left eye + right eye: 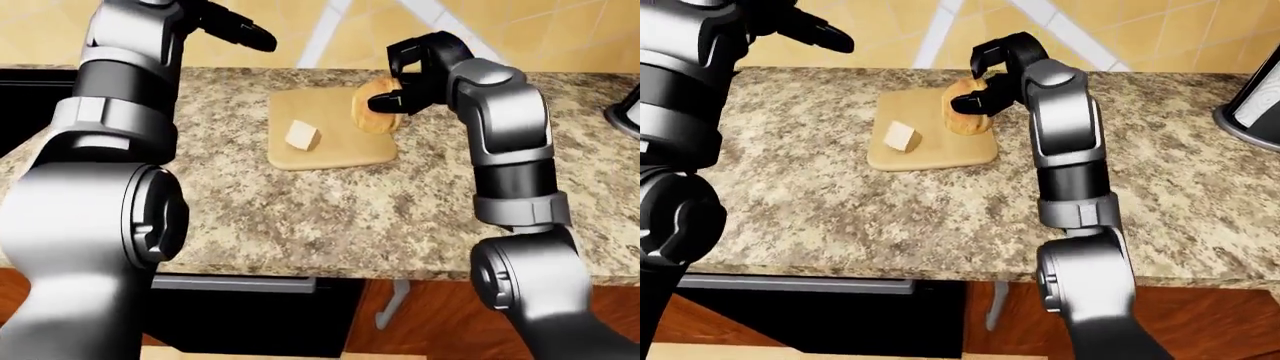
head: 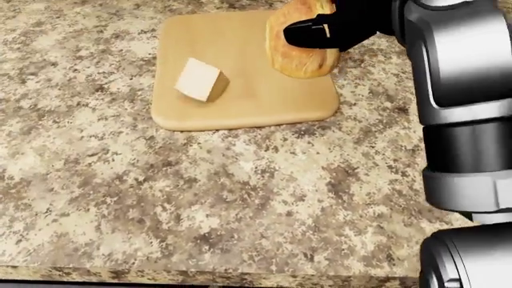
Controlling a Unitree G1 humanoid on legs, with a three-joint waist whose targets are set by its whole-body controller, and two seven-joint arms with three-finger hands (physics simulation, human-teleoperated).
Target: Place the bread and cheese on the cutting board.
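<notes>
Your right hand [image 2: 320,31] has its dark fingers closed around the bread [image 2: 298,45]; you are holding the round loaf up on its edge, at the top right corner of the cutting board [image 2: 240,108] in the head view. I cannot tell if the bread is touching the board yet or is just above it; part of it hangs past the right edge.

The cheese [image 2: 200,80] is already lying on the board, on its left half, well apart from the bread; that part of the job looks done.

Your left hand [image 1: 235,30] is up high near the top of the left-eye view, away from the board; it holds nothing, and its fingers look stretched out, not curled.

Here is what could go wrong; the loaf is round and stands on its edge, so if you let go now it may roll or tip to the right and land on the counter [image 2: 160,210], not on the board. It could also fall the other way and bump the cheese. If you pull your fingers away fast, they may drag the bread along with them.

I think you should bring the bread a bit more to the left, over the middle of the board; lay it low and flat; then open the fingers slowly.
</notes>
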